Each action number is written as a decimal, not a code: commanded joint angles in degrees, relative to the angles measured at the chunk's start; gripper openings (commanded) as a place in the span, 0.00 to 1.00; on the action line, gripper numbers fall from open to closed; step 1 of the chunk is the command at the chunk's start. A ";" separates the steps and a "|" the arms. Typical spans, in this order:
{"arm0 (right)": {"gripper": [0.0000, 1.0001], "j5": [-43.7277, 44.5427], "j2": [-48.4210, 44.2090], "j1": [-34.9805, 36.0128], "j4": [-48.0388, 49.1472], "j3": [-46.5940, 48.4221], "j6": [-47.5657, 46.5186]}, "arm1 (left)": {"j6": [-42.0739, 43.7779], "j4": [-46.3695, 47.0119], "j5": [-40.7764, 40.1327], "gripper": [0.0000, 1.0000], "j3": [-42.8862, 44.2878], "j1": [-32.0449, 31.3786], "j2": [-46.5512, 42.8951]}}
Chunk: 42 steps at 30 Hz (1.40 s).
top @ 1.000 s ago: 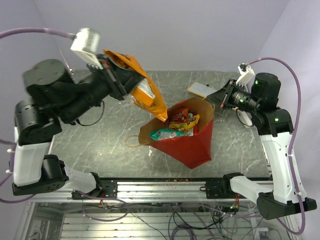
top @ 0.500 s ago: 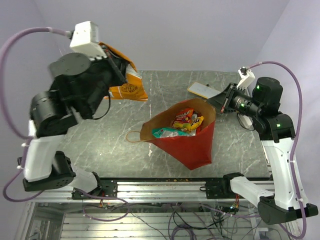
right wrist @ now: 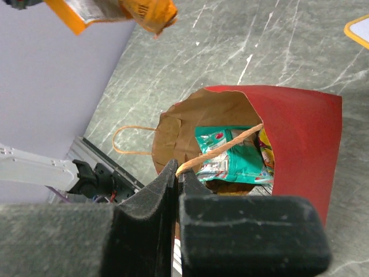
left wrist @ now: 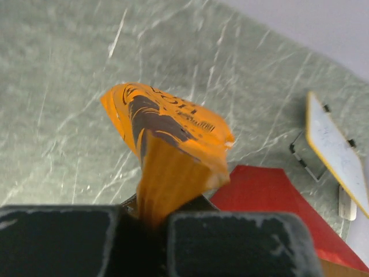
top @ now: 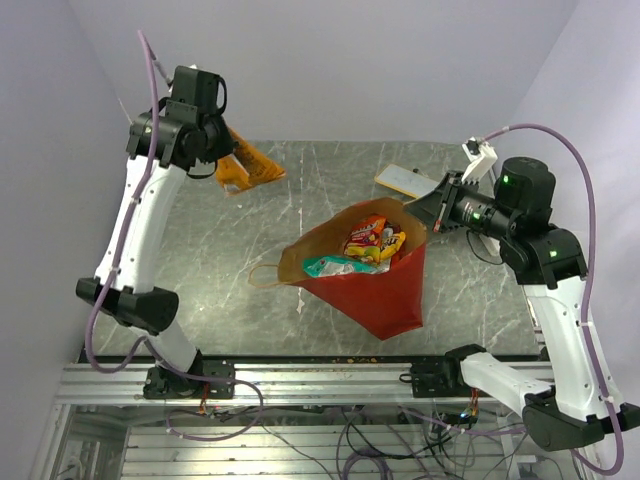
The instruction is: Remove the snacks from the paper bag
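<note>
L gripper (left wrist: 153, 214) was pinched tight on an orange chip bag (left wrist: 167, 135), held above the table's (top: 330, 190) far-left part, well apart from the paper bag (top: 385, 295). R gripper (right wrist: 176, 173) was clamped on the bag's tan loop handle (right wrist: 219, 146). The bag's mouth gaped, w/ a teal packet (right wrist: 230, 156) & other snacks (top: 372, 240) inside.

An orange chip bag (top: 247, 172) is held aloft at far left by the left gripper (top: 222, 158). The red paper bag (top: 385, 295), packets (top: 368, 240) inside, is pinched at its tan handle by the right gripper (top: 425, 208).
</note>
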 commanded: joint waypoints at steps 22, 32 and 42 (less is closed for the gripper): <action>0.00 10.17 8.31 0.45 0.65 5.17 -3.48 | -18.29 38.97 49.52 0.07 -27.60 34.61 11.22; 0.00 5.97 11.12 0.47 3.13 4.62 -4.78 | -23.51 46.64 55.93 0.07 -24.72 38.71 12.65; 0.00 2.95 12.80 2.25 3.49 5.29 -5.08 | -21.62 47.93 53.47 0.07 -28.32 41.15 13.18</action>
